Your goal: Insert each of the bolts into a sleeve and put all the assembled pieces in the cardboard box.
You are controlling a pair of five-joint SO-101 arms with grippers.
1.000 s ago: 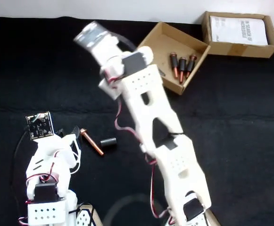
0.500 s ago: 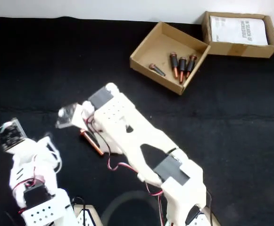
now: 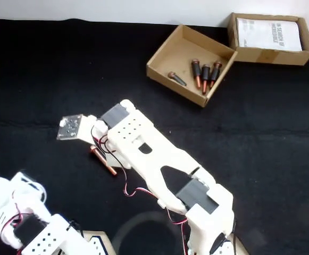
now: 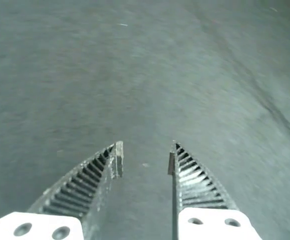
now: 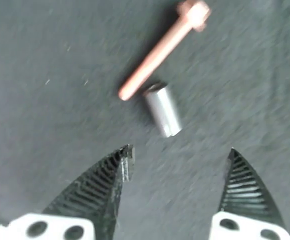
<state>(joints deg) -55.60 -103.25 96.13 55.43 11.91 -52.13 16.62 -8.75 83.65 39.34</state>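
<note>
Four pieces point(image 3: 206, 74) are seen in the cardboard box point(image 3: 170, 56), upper middle of the high view; one bolt point(image 3: 103, 160) lies left of centre. Left wrist view: the left gripper point(image 4: 145, 159) is held open, empty, over tabletop point(image 4: 135, 60). Right wrist view: the right gripper point(image 5: 179, 161) is spread wide, empty, near the sleeve point(image 5: 162, 109) beside the bolt's tip; the sleeve could be rolled off if struck by one jaw.

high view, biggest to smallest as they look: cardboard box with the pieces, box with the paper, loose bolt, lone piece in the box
1. cardboard box and box with the paper: look about alike, so not ranked apart
2. loose bolt
3. lone piece in the cardboard box
</note>
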